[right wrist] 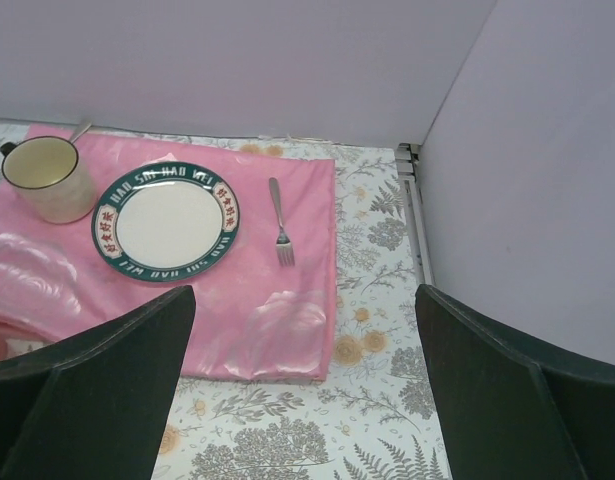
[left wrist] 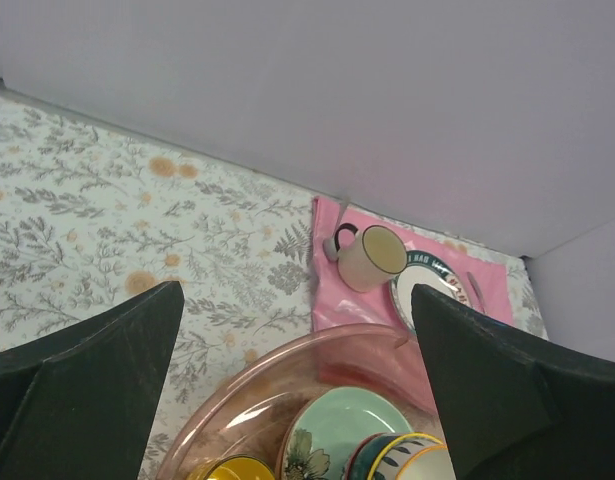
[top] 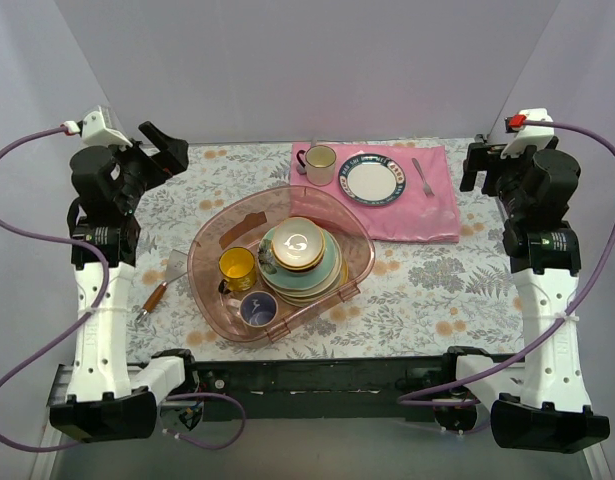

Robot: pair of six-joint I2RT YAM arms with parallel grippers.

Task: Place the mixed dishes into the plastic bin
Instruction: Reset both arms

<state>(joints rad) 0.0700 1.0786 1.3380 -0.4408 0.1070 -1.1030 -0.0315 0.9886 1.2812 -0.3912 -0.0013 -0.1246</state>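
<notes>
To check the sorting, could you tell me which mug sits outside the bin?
The cream mug, on the pink cloth; the yellow mug and grey mug stand inside the bin.

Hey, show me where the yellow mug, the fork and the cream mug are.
yellow mug (top: 237,266): top external view, on its yellow inside.
fork (right wrist: 277,210): right wrist view, on its handle.
cream mug (right wrist: 53,205): right wrist view, on its outer wall.

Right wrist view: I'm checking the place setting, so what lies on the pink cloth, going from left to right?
cream mug → dark-rimmed white plate → fork
</notes>
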